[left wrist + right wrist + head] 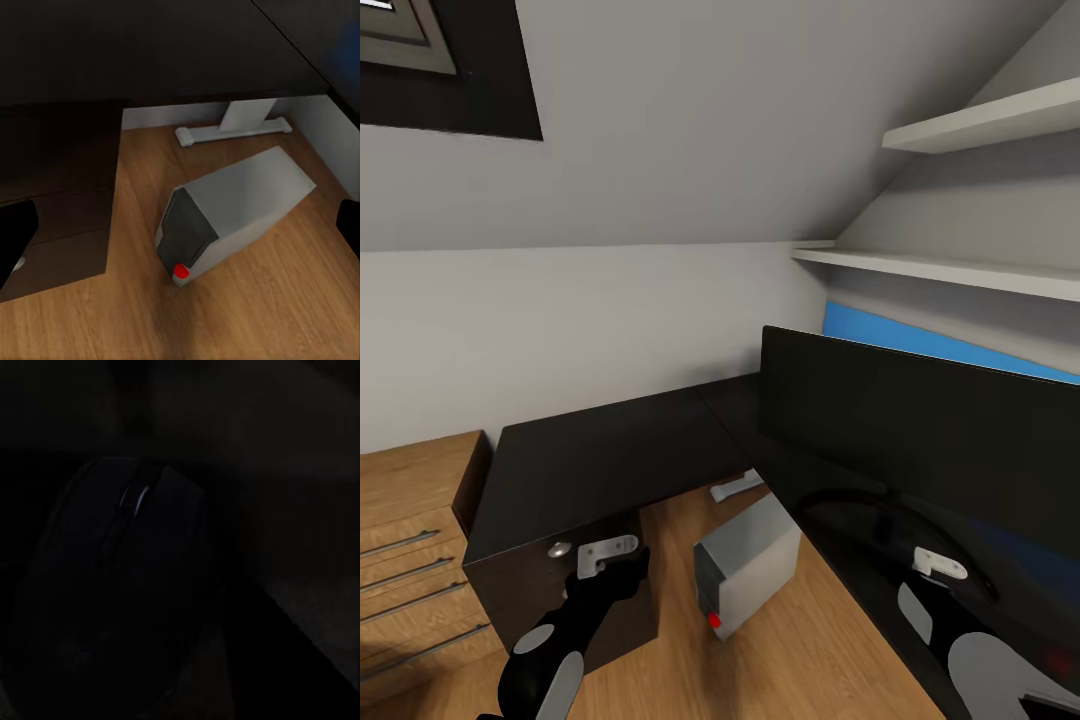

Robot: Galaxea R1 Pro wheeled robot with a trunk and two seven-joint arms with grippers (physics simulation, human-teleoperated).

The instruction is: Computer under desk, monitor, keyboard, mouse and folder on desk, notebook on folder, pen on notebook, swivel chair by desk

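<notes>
My left fingers (pixel 610 556) hang over the floor (pixel 830 650) beside the black drawer unit (pixel 575 590) with its silver knob (pixel 560 549); I cannot tell whether they are spread or pressed together. The computer (pixel 748 578) lies on the wooden floor under the desk (pixel 600 460), its dark front and red button (pixel 180 271) turned toward me, near the desk's white leg (pixel 241 120). The monitor (pixel 930 440) stands on the desk along its right wing, with the blue wall panel showing behind its upper edge. My right fingers (pixel 938 566) are low over the desk before the monitor; their state is too dark to tell. The mouse (pixel 127 585) sits very close under my right wrist camera, in deep shadow. A wooden cabinet (pixel 415 560) stands left of the desk.
</notes>
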